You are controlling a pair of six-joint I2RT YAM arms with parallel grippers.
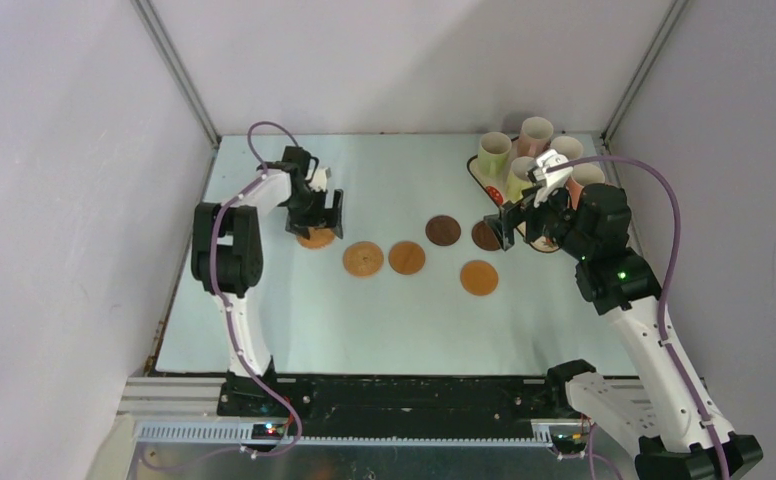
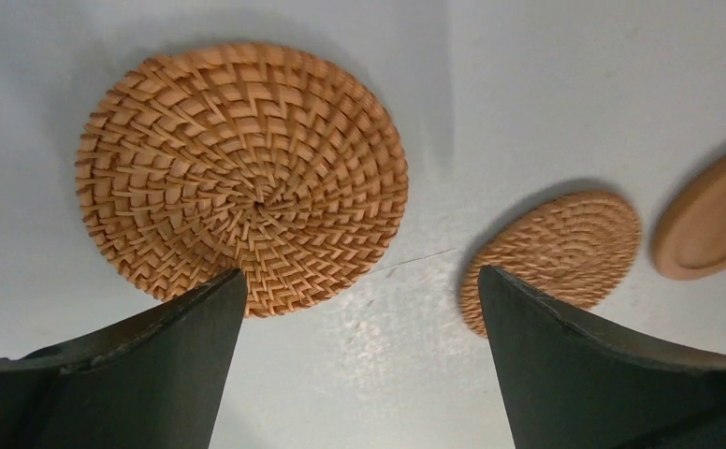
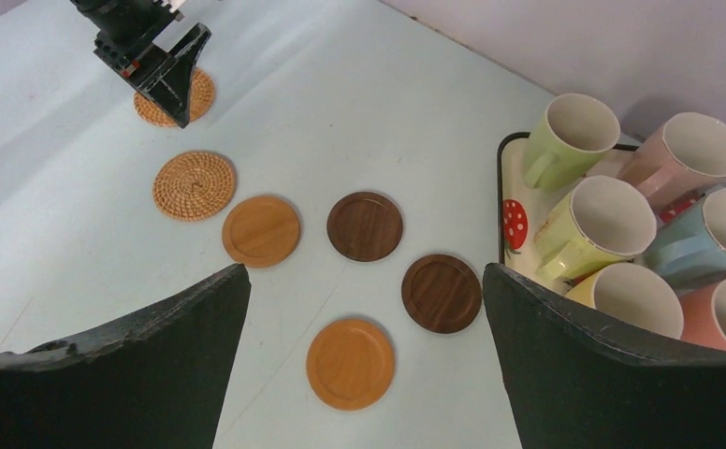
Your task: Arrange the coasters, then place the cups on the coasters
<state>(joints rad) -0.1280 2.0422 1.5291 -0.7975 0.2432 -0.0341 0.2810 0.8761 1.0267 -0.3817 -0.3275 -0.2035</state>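
Coasters (image 3: 364, 225) lie flat across the surface (image 1: 264, 320), thin and probably light, so you nip an edge; cups (image 3: 595, 220) crowd the far-right tray (image 3: 501, 201), likely fragile, best taken by the rim. Your left tool (image 2: 359, 281) and right tool (image 3: 364, 276) both gape empty.

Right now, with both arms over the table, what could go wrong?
1. The mugs sit packed together on the tray. The open right pincer could knock neighbours when it reaches for one.
2. The woven coaster below the open left pincer is thin and flat. The fingers may shove it instead of lifting it, perhaps towards the second woven coaster.
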